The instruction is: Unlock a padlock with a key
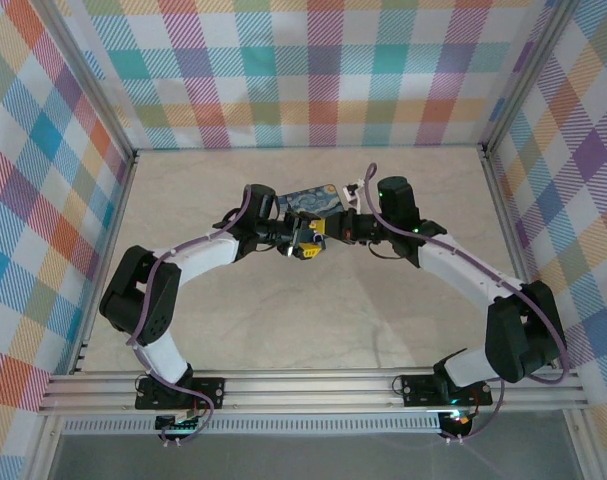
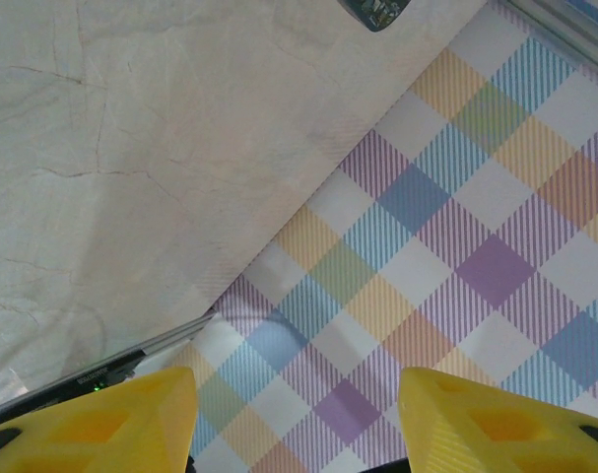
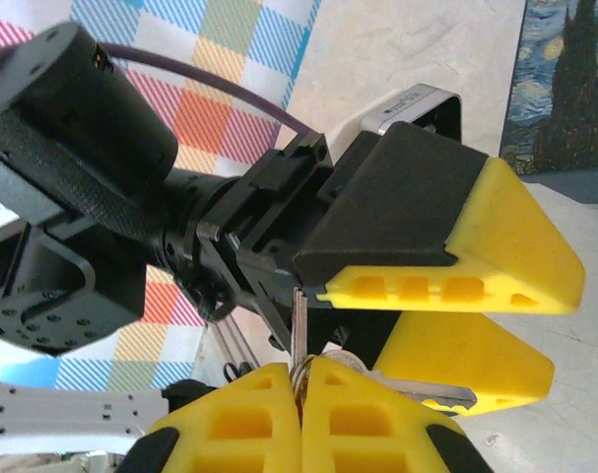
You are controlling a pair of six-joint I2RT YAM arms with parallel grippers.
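Right wrist view: right gripper (image 3: 300,382) has its yellow fingers pressed flat together, pinching metal at the seam. The key (image 3: 299,323), a thin grey-brown sliver, stands upright out of that seam toward the dark wrist hardware of the other arm. A small ring sits at its base, and a silvery toothed piece (image 3: 422,392) juts off to the right. This may be a second key or part of the lock; the angle is too poor to say. Left gripper (image 3: 564,325) faces it close by, with its black-and-yellow fingers spread, one above the silvery piece and one behind it, holding nothing. Left wrist view agrees: the two yellow fingertips (image 2: 141,414) are well apart, with only the pale table (image 2: 131,148) and plaid wall (image 2: 456,246) beyond. Top external view: both arms arch inward and meet mid-table, just in front of the dark blue starry tin (image 1: 318,200). The padlock cannot be told apart from the yellow fingers at that meeting point.
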